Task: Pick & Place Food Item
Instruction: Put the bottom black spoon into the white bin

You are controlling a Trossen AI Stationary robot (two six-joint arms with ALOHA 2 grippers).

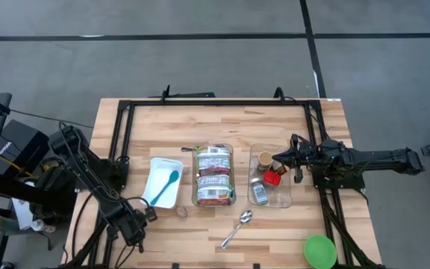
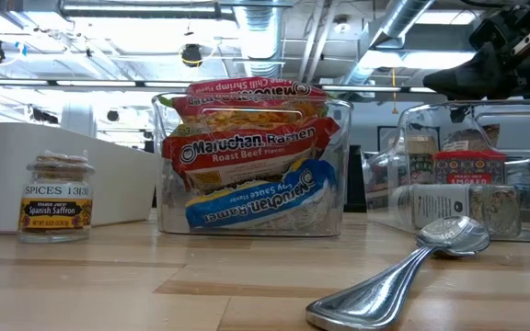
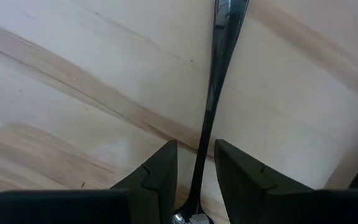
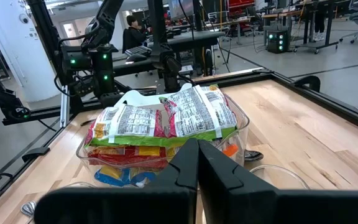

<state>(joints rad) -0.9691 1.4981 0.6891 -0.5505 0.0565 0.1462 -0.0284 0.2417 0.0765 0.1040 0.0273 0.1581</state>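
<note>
Butcher-block wood is carrying everything here: the table [image 1: 290, 119] is holding a clear bin [image 1: 194, 196] at its centre, and Maruchan ramen packs [image 1: 213, 178] are lying flat in a pile inside it. By my reading these are the food items to be moved. Each pack's long axis is running from 9 to 3 o'clock, and the packs are stacked in layers.

The right gripper [image 1: 277, 160] is hovering at 3 o'clock from that bin, above a second clear bin [image 1: 286, 196] of spice jars, with its fingers pressed together on nothing. It is pointing toward 9 o'clock, straight at the packs' short ends, so it is lying in line with their long axis. It is also the nearer of the two. Any grasp from there would call for the fingers to part and, I judge, a turn of the wrist so they straddle a pack's thin faces.

The left gripper [image 1: 137, 233] is waiting low at 7 o'clock, near the table's front edge and well apart from the bin. Its fingers are sitting narrowly apart around a dark slender handle [image 3: 211, 93], not yet clamping it.

A Spanish Saffron jar [image 2: 55, 198] is standing loose at 7 o'clock of the ramen bin, and a metal spoon [image 1: 237, 228] is lying at 5 o'clock.
</note>
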